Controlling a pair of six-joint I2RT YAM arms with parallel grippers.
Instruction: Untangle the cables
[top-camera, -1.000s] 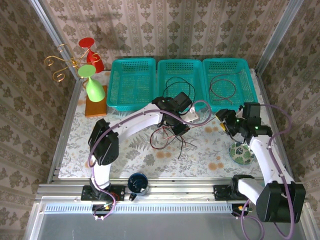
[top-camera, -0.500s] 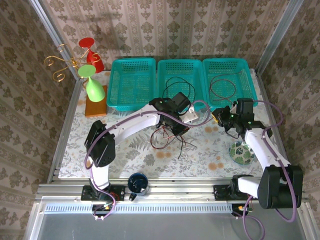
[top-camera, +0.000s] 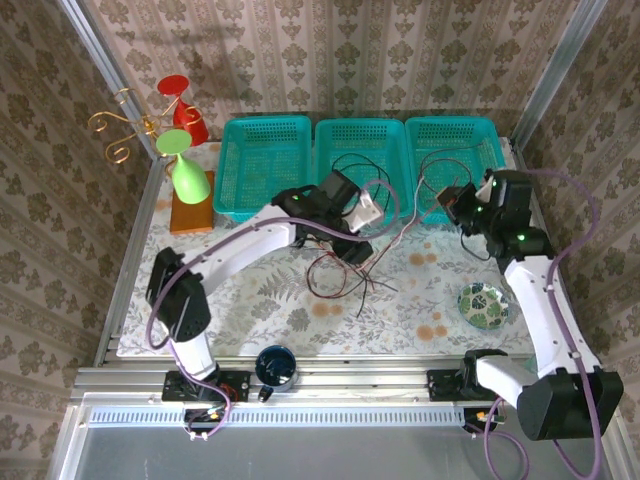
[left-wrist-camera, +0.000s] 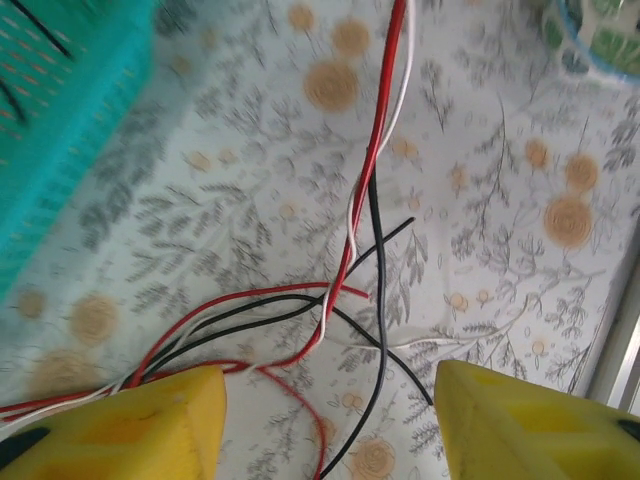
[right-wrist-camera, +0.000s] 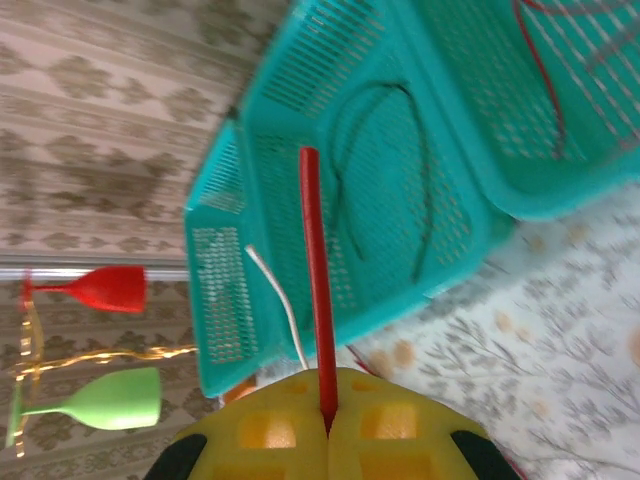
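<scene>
1. Progress, as I judge it: one black cable (top-camera: 345, 160) lies looped in the middle basket (top-camera: 335, 145) and one dark red cable (top-camera: 445, 180) lies in the right basket (top-camera: 485, 150), so two strands look sorted.
2. Remainder: the cables (top-camera: 340, 272) left on the table (top-camera: 250, 300) form a loose heap of red, white and black strands just in front of the baskets. I estimate the task is near its middle, with the crossings not yet undone.
3. Grip, right side: my right gripper (right-wrist-camera: 328, 405) is closed on a red cable (right-wrist-camera: 315, 280), which rises straight out of the pinch. A white cable (right-wrist-camera: 278, 300) runs just beside it. I cannot tell whether that one is caught too.
4. Grip, left side: my left gripper (left-wrist-camera: 328, 385) has its jaws wide apart and holds nothing, hovering over the strands.
5. Top view: gives the layout. My right gripper is raised near the right basket, a pale strand appears stretched between it and the heap, and my left arm reaches over the heap. The pinch is too small to read from above.
6. Left wrist view: resolves the crossings. Red and white strands run side by side and wind round each other, while a black strand cuts across them.
7. Right wrist view: confirms the pinch and looks past the baskets to a red glass (right-wrist-camera: 95, 288) and a green glass (right-wrist-camera: 110, 400).
</scene>
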